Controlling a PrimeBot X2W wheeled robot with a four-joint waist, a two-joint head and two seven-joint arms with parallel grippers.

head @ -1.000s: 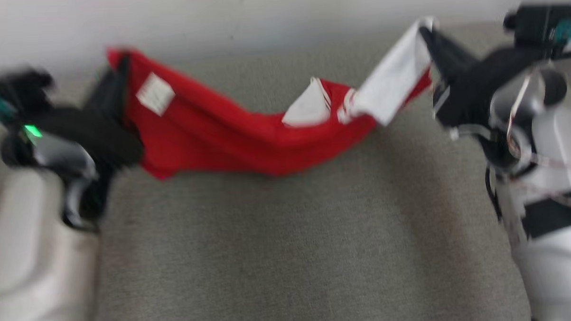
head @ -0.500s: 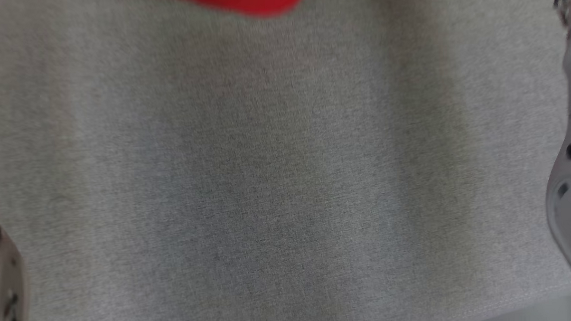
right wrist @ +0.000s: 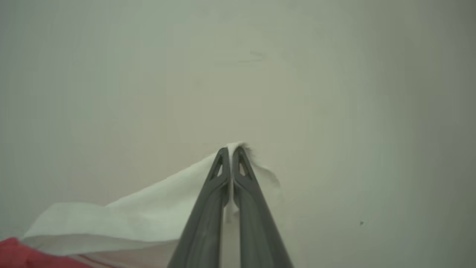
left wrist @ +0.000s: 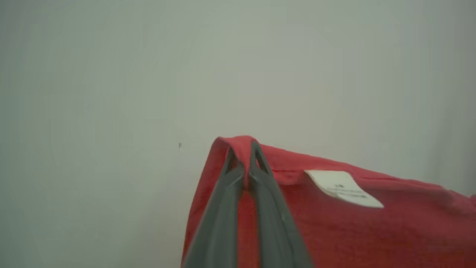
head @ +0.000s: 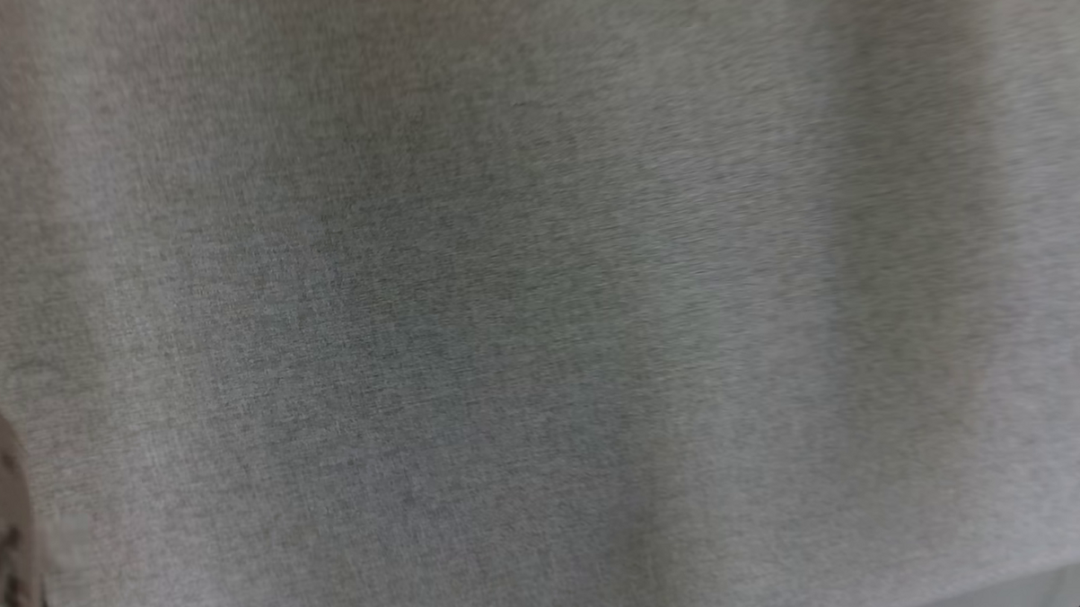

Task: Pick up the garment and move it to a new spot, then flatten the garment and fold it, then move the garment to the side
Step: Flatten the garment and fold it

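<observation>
Your left gripper [left wrist: 243, 154] has its fingers pressed together on a red fold of the garment [left wrist: 372, 230]. The fold humps over the fingertips, and the cloth spreads away toward four o'clock in the left wrist view. A white label [left wrist: 344, 188] lies on the red cloth just beside the fingers, at about three o'clock from their tips. A plain pale wall [left wrist: 111, 74] stands behind.

Your right gripper [right wrist: 231, 152] pinches a white part of the same garment between closed fingers. That white cloth trails down toward eight o'clock, where a little red shows at the corner.

In the head view you see the grey cloth-covered worktop [head: 540, 303], blurred, with a pale forearm [head: 0, 538] at the edge at eight o'clock. You cannot tell whether the garment touches the worktop.
</observation>
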